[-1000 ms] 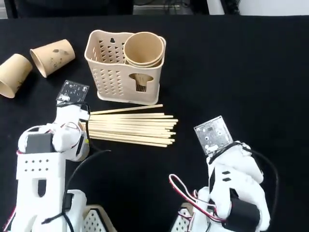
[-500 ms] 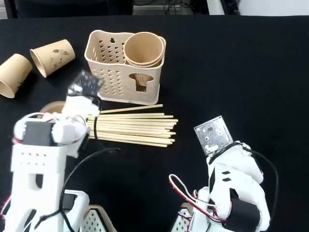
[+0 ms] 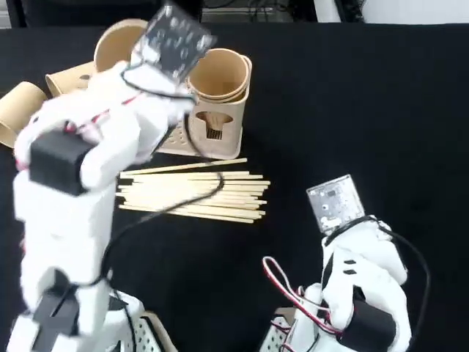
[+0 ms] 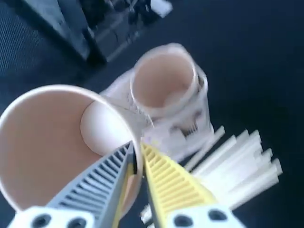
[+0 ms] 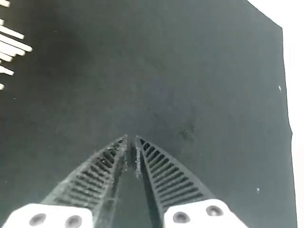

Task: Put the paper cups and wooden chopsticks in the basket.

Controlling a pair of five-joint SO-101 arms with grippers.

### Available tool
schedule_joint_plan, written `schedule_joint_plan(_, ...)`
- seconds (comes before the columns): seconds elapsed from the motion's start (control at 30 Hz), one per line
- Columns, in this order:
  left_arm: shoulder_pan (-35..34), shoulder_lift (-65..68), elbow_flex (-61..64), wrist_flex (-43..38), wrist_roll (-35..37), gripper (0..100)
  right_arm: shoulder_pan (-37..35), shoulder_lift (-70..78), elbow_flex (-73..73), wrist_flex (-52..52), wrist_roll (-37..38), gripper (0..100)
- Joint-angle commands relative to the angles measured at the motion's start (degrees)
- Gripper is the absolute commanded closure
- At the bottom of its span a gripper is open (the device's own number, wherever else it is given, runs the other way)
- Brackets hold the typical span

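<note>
My left gripper is shut on the rim of a tan paper cup, one finger inside and one outside. In the high view this cup hangs in the air just behind and left of the beige slotted basket. Stacked paper cups stand in the basket's right half. A bundle of wooden chopsticks lies flat on the black table in front of the basket. Two more cups lie on their sides at the far left. My right gripper is shut on nothing above bare table.
The raised left arm covers the basket's left half in the high view. The right arm stands at the front right, away from the chopsticks. Black tabletop stretches open to the right of the basket.
The left arm has risen from the table beside the chopsticks with a paper cup and swung back toward the basket. The right arm has barely shifted.
</note>
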Motion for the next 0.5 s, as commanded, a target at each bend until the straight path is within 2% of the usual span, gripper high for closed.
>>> schedule_joint_plan(0.0, 1.3, 9.1, -16.2, 0.7, -0.4, 97, 2.0, 0.7, -0.8, -0.1, 0.4, 98.5)
schedule_joint_plan(0.23, 7.1, 25.1, -33.9, 5.7, -0.3, 97, 2.0, 0.7, -0.8, -0.1, 0.4, 98.5)
schedule_joint_plan(0.47, 7.6, 32.3, -36.8, 8.3, -0.4, 97, 2.0, 0.7, -0.8, -0.1, 0.3, 98.5)
